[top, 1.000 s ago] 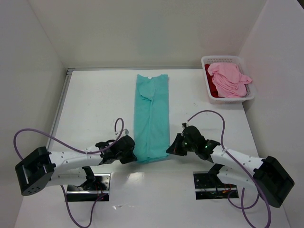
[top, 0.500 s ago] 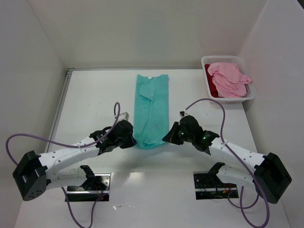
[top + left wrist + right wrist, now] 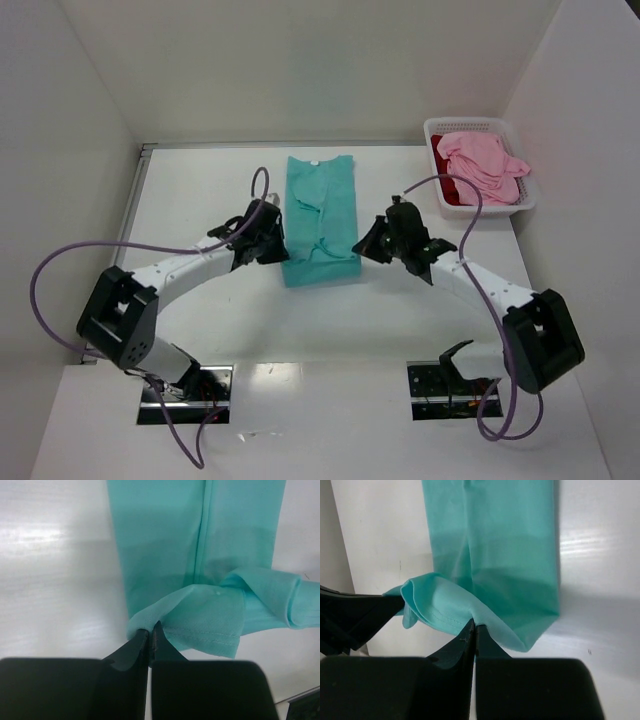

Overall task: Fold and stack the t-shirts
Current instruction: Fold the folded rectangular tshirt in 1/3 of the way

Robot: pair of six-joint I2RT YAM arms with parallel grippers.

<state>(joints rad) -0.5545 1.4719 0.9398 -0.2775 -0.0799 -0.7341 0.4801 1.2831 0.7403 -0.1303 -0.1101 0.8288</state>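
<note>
At table centre lies the teal t-shirt [image 3: 320, 200] — left gripper [image 3: 150, 635] and right gripper [image 3: 473, 630], each clamped on a hem corner, hold that hem raised toward twelve o'clock, likely for halving.

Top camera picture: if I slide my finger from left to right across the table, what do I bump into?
left gripper → teal t-shirt → right gripper → white basket
</note>
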